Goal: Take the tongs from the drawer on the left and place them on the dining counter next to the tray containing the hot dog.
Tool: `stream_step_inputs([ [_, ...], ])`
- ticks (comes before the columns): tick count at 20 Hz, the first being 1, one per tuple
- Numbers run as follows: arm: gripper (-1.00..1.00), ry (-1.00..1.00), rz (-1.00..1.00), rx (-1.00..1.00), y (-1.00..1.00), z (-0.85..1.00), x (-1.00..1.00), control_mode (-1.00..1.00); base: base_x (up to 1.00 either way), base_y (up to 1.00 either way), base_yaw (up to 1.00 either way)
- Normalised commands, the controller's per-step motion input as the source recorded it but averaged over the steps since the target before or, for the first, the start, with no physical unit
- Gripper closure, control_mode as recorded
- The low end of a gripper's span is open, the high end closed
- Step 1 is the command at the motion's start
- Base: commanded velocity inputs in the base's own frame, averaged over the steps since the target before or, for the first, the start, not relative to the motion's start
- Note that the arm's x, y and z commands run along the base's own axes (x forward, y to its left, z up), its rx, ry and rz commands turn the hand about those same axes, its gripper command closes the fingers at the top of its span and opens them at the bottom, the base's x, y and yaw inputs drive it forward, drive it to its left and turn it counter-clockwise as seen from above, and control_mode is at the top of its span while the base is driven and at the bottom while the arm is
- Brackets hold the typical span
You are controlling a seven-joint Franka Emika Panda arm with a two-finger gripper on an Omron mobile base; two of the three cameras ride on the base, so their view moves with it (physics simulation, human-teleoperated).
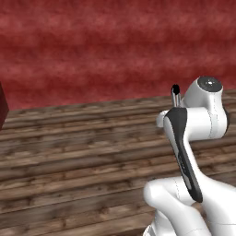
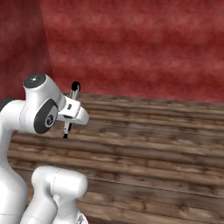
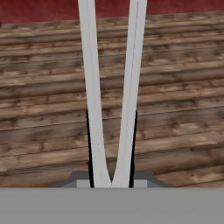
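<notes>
Partly, the tongs (image 3: 111, 100) are cut off: in the hand view their two pale metal arms run from a joined point at 6 o'clock up past the top edge at 12 o'clock, so the tips are lost there. In the left base view only a black tip and a short grey stem of the tongs (image 1: 175, 93) are seen above the arm's white housing, the rest being hidden behind it. In the right base view the tongs (image 2: 72, 101) are seen slim and nearly upright, one dark tip at 12 o'clock and the other end poking out below the gripper (image 2: 70, 113). The gripper's dark fingers (image 3: 89, 148) are pressed against the outer sides of both arms, so the tongs are clamped and held in the air over the floor (image 1: 78, 152), which is made of rough brown wooden planks. Behind it a mottled red wall (image 2: 144, 48) is seen. A dark red edge at 9 o'clock in the left base view cannot be identified.
</notes>
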Motion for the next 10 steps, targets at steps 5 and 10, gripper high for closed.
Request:
stream_step_inputs([
  [5, 1.0, 0.0, 0.0, 0.0, 0.0, 0.0, 0.0, 1.0, 0.97, -0.02, -0.25],
  [10, 1.0, 0.0, 0.0, 0.0, 0.0, 0.0, 0.0, 1.0, 0.43, -0.09, -0.6],
])
